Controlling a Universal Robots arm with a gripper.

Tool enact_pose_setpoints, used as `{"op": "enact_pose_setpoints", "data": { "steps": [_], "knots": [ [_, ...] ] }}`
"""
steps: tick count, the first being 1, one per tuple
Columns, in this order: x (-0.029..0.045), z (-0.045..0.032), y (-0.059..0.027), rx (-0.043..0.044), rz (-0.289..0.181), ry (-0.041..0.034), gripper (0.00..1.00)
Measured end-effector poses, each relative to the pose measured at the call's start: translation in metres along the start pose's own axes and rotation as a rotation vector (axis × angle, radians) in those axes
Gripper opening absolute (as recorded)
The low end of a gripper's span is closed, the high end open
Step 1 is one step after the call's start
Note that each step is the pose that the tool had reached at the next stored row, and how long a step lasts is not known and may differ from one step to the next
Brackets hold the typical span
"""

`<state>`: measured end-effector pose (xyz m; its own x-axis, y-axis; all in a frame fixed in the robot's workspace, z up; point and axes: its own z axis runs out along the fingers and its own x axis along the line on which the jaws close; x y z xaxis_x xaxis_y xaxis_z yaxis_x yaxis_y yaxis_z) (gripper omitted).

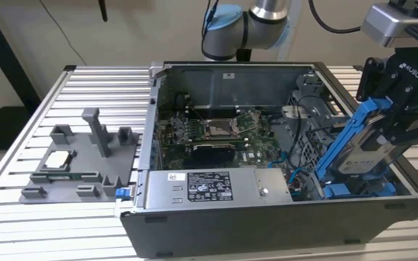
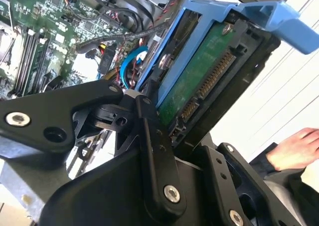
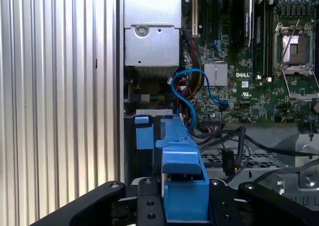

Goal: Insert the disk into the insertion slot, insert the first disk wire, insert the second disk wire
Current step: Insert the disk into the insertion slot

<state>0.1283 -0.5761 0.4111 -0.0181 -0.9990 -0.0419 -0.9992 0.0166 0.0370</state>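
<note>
My gripper [image 1: 385, 136] is shut on the disk [image 1: 359, 155], a silver drive with a white label in a bright blue carrier. I hold it steeply tilted over the front corner of the open computer case, on the exterior view's right. Its lower end dips toward the insertion slot [image 1: 350, 190], a bay with blue rails. In the second wrist view the disk [image 2: 199, 81] shows its green board and connector between my black fingers [image 2: 155, 151]. In the first wrist view the blue carrier [image 3: 182, 173] sits in my gripper [image 3: 184, 208], above the slot's blue rail [image 3: 144, 136]. Loose blue cables [image 3: 187, 94] lie beside the slot.
The case holds a grey power-supply box [image 1: 216, 187], a green motherboard [image 1: 216, 130] and a perforated metal cage [image 1: 312, 106]. A grey fixture plate [image 1: 78, 163] lies on the slatted table at the exterior view's left. A person's hand [image 2: 294, 146] rests outside the case.
</note>
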Motion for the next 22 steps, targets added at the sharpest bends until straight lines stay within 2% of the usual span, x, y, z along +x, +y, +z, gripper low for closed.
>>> {"op": "enact_pose_setpoints", "data": {
  "steps": [14,22],
  "knots": [
    [0.0017,-0.0011,0.0018,0.0003,0.000,0.0002,0.33],
    [0.0023,0.0039,0.0019,0.0017,0.000,0.0004,0.33]
  ]
}}
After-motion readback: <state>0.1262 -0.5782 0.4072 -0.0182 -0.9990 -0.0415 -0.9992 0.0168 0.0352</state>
